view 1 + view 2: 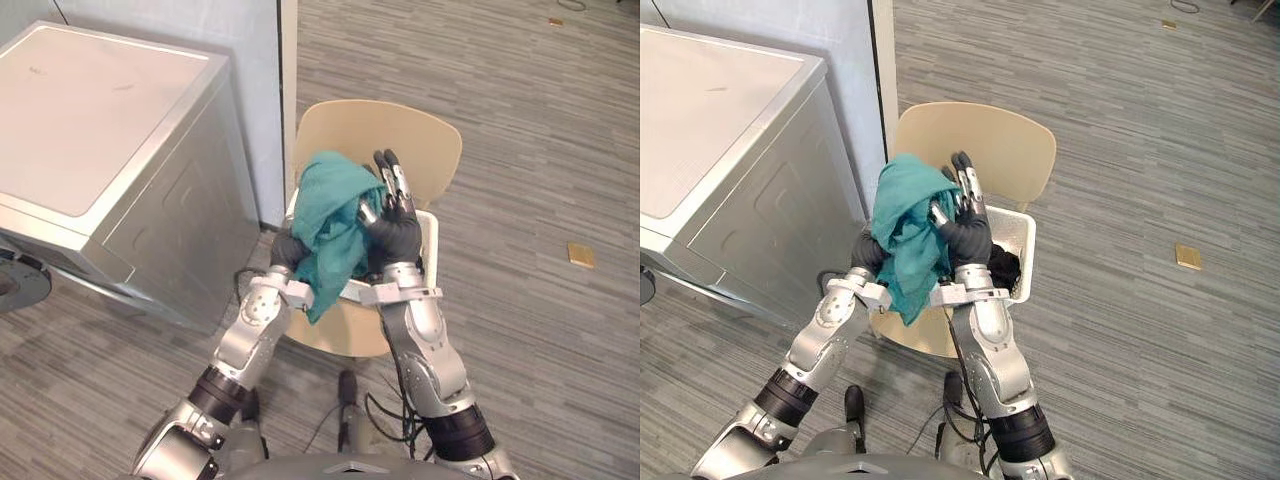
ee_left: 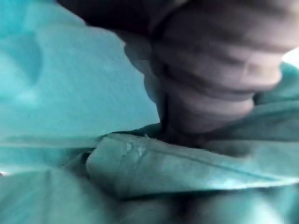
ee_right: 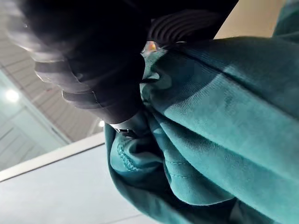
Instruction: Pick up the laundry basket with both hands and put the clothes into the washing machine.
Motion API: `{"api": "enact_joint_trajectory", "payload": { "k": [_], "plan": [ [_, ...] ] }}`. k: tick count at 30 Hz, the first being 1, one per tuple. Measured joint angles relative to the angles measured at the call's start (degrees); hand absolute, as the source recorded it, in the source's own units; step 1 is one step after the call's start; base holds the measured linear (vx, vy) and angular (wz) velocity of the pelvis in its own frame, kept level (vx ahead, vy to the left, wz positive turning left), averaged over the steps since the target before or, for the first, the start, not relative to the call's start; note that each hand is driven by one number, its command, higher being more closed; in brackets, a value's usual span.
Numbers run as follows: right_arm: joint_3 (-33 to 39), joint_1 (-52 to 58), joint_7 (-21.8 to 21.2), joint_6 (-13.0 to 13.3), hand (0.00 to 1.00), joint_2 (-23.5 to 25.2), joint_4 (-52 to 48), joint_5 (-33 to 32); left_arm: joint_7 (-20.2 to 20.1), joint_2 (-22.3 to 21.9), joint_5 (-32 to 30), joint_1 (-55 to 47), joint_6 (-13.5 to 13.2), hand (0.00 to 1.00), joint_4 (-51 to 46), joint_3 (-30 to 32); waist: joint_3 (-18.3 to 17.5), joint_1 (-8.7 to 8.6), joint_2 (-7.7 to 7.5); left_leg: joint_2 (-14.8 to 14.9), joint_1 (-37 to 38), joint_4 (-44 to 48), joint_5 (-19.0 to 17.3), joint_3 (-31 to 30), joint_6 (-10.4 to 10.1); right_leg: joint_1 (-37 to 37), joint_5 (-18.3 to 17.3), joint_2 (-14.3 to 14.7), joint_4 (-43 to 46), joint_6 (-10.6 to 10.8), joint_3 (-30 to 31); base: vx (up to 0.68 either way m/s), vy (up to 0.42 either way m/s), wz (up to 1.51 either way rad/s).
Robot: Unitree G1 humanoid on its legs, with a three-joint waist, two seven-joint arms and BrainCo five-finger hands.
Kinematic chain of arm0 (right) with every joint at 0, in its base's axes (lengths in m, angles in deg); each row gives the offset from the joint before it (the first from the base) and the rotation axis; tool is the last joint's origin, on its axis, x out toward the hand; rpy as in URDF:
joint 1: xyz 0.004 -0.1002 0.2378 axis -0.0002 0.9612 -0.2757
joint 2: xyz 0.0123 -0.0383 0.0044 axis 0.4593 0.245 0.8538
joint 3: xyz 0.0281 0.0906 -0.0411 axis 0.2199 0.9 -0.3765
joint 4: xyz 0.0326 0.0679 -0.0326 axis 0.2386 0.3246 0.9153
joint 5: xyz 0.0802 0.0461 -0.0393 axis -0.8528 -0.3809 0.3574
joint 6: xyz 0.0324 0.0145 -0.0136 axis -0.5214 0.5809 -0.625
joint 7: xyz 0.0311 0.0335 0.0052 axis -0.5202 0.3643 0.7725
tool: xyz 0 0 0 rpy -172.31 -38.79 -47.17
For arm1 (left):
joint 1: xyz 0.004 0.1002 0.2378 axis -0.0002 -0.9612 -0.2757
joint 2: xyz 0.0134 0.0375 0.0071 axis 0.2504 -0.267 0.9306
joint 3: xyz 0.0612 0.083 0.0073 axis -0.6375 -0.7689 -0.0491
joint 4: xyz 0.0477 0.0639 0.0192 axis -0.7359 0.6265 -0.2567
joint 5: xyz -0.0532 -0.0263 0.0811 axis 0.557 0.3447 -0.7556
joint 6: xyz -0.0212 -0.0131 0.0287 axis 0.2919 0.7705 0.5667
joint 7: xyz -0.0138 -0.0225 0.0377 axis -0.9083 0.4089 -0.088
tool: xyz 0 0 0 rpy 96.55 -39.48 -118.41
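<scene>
Left eye view: teal cloth [image 1: 335,215] is held up above the white laundry basket [image 1: 430,235] on the beige chair [image 1: 380,125], sandwiched between both hands, probably so it clears the rim before going to the washing machine [image 1: 100,130] on the left. Right robot hand [image 1: 395,238] is released, straight fingers, palm pressing against the cloth. Left robot hand [image 1: 288,250] is buried in cloth, so its grip can't be told.
Right eye view: dark clothes [image 1: 1002,268] lie in the basket.
Left wrist view: cloth is draped right against that hand.
Right wrist view: cloth is bunched at the palm.

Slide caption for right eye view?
Teal cloth held up between left hand and right hand, above white basket on chair.
</scene>
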Motion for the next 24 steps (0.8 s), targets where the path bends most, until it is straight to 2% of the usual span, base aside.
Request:
{"api": "enact_joint_trajectory", "payload": {
  "k": [3, 7, 15, 17, 20, 24],
  "plan": [
    [1.24, 1.83, -0.11, -0.01, 0.00, 0.00, 0.00, -0.02, -0.03, -0.31, 0.01, -1.48, -0.02, 1.00, -0.18, 1.08, -0.68, -0.07, 0.83, 0.00, 0.53, -0.06, -0.23, 0.07, -0.05, 0.70, -0.20, 0.03, -0.50, -0.27, 0.06, 0.00, 0.000, 0.00],
    [1.93, 3.52, -0.15, -0.04, 0.00, 0.03, 0.00, -0.01, 0.26, -2.05, 0.13, -3.98, -0.02, 1.00, -2.49, 5.71, -1.55, -0.10, 1.67, 0.14, 0.77, -0.06, -0.45, 0.15, -0.25, 1.03, -0.19, 0.20, -0.90, -0.28, 0.14, 0.00, 0.000, -0.01],
    [8.69, 6.83, -0.56, -1.22, 0.00, -0.05, 0.00, 2.32, 2.55, -1.85, 0.45, -8.03, -1.40, 1.00, -9.49, 21.08, -2.61, -0.10, 2.23, 0.30, 3.12, 0.62, -1.62, -0.15, -0.39, 4.54, 0.01, 0.35, -2.23, 0.00, -0.28, 0.01, 0.001, 0.02],
    [10.64, 7.20, -0.65, -2.30, 0.00, -0.15, -0.01, 4.25, 2.65, -1.52, 0.44, -9.40, -1.66, 1.00, -11.88, 24.56, -2.62, 0.08, 2.24, 0.54, 3.47, 1.53, -2.24, -0.63, -0.52, 5.62, -0.13, 0.40, -2.44, 0.02, -0.54, 0.01, -0.003, 0.08],
    [12.74, 7.20, -1.44, -3.09, 0.00, -0.21, -0.04, 4.35, 2.81, -1.56, 0.42, -14.31, -2.02, 1.00, -17.60, 30.14, -2.78, 0.47, 2.30, 1.24, 4.07, 4.55, -4.19, -0.78, -0.61, 7.68, -0.85, 0.87, -2.53, -0.49, -0.50, 0.01, -0.005, -0.02],
    [12.56, 7.22, -4.47, -3.58, 0.00, -1.88, -0.09, 4.26, 2.38, -3.27, 0.44, -22.43, -3.25, 1.00, -22.87, 35.71, -3.29, 1.92, 3.25, 3.48, 0.15, 14.30, -9.46, -2.07, -1.16, 9.32, -1.22, 2.44, -2.49, -0.84, -0.79, -0.01, -0.011, 0.03]
  ]
}}
